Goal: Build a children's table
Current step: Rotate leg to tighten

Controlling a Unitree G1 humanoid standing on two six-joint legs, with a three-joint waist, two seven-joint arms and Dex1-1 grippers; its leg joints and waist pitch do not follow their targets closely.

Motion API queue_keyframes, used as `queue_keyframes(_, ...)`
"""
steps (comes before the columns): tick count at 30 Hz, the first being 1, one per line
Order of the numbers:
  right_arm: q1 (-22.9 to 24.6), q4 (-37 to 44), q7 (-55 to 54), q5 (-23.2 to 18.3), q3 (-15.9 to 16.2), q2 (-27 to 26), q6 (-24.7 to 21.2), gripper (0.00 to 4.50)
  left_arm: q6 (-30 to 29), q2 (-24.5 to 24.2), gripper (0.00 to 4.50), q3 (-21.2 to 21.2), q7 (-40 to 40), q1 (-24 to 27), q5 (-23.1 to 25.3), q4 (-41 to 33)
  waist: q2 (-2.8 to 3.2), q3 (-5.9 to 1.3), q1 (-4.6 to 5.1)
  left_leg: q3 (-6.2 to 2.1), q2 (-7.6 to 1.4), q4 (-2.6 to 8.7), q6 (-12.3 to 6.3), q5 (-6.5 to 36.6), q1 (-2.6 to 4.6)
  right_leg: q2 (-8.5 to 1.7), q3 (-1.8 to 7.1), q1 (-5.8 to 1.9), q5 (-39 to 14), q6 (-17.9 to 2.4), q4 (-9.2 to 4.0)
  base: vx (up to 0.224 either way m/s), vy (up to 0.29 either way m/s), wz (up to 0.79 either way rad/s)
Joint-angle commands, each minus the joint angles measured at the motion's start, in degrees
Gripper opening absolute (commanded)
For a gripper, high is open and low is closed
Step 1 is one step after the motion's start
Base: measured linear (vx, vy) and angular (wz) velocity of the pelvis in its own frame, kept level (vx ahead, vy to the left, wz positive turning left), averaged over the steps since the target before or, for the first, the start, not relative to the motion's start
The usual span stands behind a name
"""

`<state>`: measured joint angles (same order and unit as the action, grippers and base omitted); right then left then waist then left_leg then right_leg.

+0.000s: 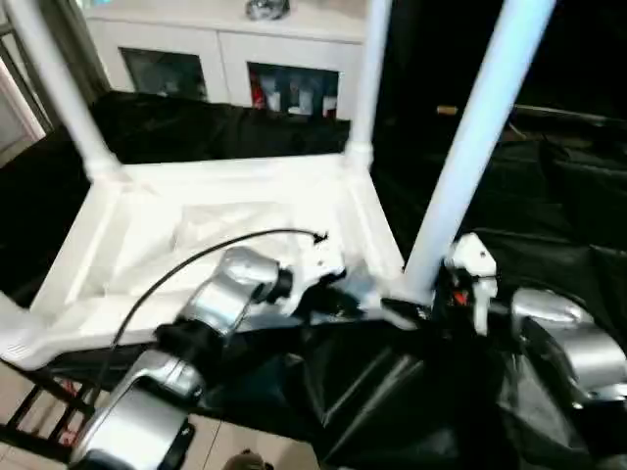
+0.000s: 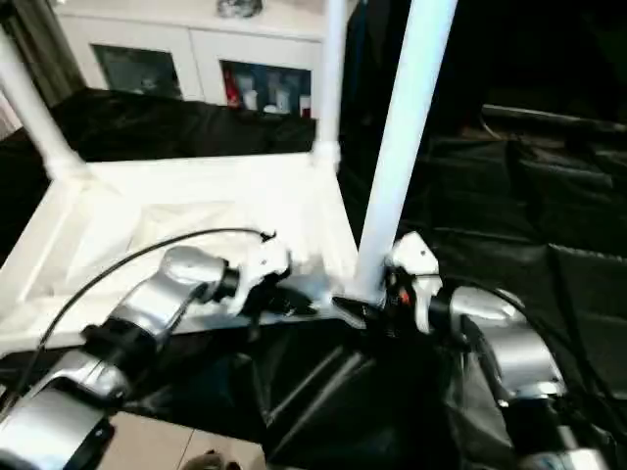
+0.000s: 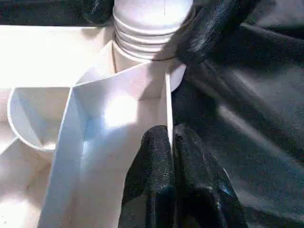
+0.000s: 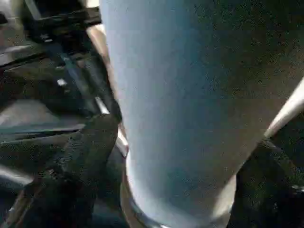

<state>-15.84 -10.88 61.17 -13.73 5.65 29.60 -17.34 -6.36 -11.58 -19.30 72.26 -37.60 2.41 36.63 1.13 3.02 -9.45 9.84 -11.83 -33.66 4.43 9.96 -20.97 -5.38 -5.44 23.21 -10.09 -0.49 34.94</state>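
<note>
- A white plastic tabletop (image 1: 225,245) lies upside down on a worktop (image 1: 549,196) draped in black cloth, its ribbed underside facing up.
- The tabletop sits toward the worktop's near edge, and its near left corner hangs out past that edge, above the floor.
- Four white tube legs stand upright in round corner sockets: the far left leg (image 1: 59,88), the far right leg (image 1: 367,73), the near left leg, and the near right leg (image 1: 480,127).
- The near right leg is the closest to the camera and leans slightly to the right as it rises out of view.
- The left gripper (image 3: 172,156) rests at the tabletop's near edge, just left of the near right corner. In the left wrist view its two black fingers (image 3: 152,175) are clenched on a thin upright white rib of the underside, one on each side of it.
- That same view shows the ridged base of the near right leg seated in its socket just beyond the rib.
- The right gripper (image 2: 387,294) is at the foot of the near right leg. In the right wrist view its fingers (image 4: 78,166) stand wide apart on either side of the leg, released rather than squeezing it.
- A black cable (image 1: 196,259) arcs over the left forearm and across the tabletop.
- Behind the worktop stands a white cabinet (image 1: 225,49) with glass doors.
</note>
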Motion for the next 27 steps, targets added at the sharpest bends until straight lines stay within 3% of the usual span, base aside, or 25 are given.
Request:
queue_keyframes(1,0.2,2.1,2.8,-0.4,1.4,1.4,-0.3,3.57,-0.2,-0.2,0.0,-0.4,4.2,0.0,-3.9,-5.6,-1.04,-3.65,0.16,-0.31,-1.8,4.14,-3.13,13.8,0.23,-3.66,2.9,-3.18,-17.7,-9.9,-4.88,0.0,0.0,0.0)
queue_keyframes(4,0.7,2.9,4.9,-0.3,2.5,2.6,-0.8,3.46,-1.8,-2.1,0.0,-0.4,6.2,1.5,-4.3,-9.0,-1.1,-3.78,0.12,-0.16,-1.75,3.96,-3.36,12.4,0.32,-3.55,2.95,-3.01,-15.8,-10.5,-4.67,0.0,0.0,0.0)
queue_keyframes(6,0.4,3.2,4.8,-0.6,2.6,2.2,-1.2,3.12,-2.5,-2.7,0.0,-0.5,6.4,2.0,-4.4,-10.3,-1.1,-3.8,0.08,-0.18,-1.73,3.93,-3.34,11.9,0.21,-3.56,2.94,-3.06,-15.1,-10.8,-4.52,0.0,0.0,0.0)
queue_keyframes(11,0.2,3.7,5.4,-0.8,3.4,2.5,-1.7,2.82,-3.8,-3.5,0.0,-0.8,6.7,2.8,-4.6,-12.2,-1.2,-3.64,0.08,-0.17,-1.55,3.98,-3.02,12.4,0.18,-3.58,2.89,-3.05,-17.9,-9.5,-4.89,0.0,0.0,0.0)
queue_keyframes(18,0.5,2.6,1.7,-0.1,3.0,0.2,-2.0,2.74,-5.2,-2.5,0.0,-0.1,3.2,2.7,-4.2,-12.3,-1.27,-3.72,0.3,-0.17,-1.5,3.94,-2.72,11.7,0.18,-3.46,2.89,-3.01,-16.5,-9.6,-4.71,0.0,0.0,0.0)
queue_keyframes(19,-0.2,-0.5,-5.9,2.5,2.0,-2.9,-1.5,2.74,-5.8,-0.6,0.0,0.9,-1.0,1.8,-3.6,-10.4,-1.33,-3.71,0.42,-0.2,-1.46,3.97,-2.39,11.6,0.17,-3.45,2.86,-2.99,-16.6,-9.6,-4.69,0.0,0.0,0.0)
queue_keyframes(20,-0.2,-0.5,-5.9,2.5,2.0,-2.9,-1.5,2.74,-5.8,-0.6,0.0,0.9,-1.0,1.8,-3.6,-10.4,-1.3,-3.65,0.61,-0.17,-1.37,3.98,-2.14,11.5,0.08,-3.42,2.84,-2.9,-16.8,-9.5,-4.76,0.0,0.0,0.0)
queue_keyframes(22,-1.6,-4.6,-15.8,5.2,0.3,-6.8,-1.8,2.74,-5.9,1.8,0.0,2.1,-6.0,0.5,-2.9,-7.6,-1.42,-3.68,1.61,-0.3,-1.07,4.12,-0.91,11.5,-0.18,-3.31,2.63,-3.12,-17.5,-9.0,-4.82,0.0,0.0,0.0)
queue_keyframes(24,-2.4,-6.6,-21.2,5.6,-1.1,-9.5,-2.8,2.73,-5.5,3.5,0.0,2.6,-9.1,-0.9,-2.4,-4.9,-1.66,-3.73,2.07,-0.17,-0.87,3.97,-0.67,11.8,0.16,-3.23,2.64,-2.97,-18.3,-8.6,-5.05,0.0,0.0,0.0)
queue_keyframes(25,-4.0,-9.6,-30.8,5.6,-3.5,-14.9,-4.4,2.73,-4.6,7.3,0.0,3.6,-15.3,-4.5,-1.7,1.3,-1.6,-3.75,2.27,-0.13,-0.74,3.96,-0.69,11.8,0.24,-3.23,2.65,-2.91,-18.6,-8.6,-5.21,0.0,0.0,0.0)
queue_keyframes(27,-4.6,-10.6,-33.9,5.7,-4.3,-16.7,-4.8,2.73,-4.3,8.5,0.0,3.9,-17.4,-5.6,-1.5,3.3,-1.61,-3.84,2.32,-0.18,-0.75,3.93,-0.44,11.3,0.29,-3.3,2.67,-2.99,-18.1,-8.7,-5.09,0.0,0.0,0.0)
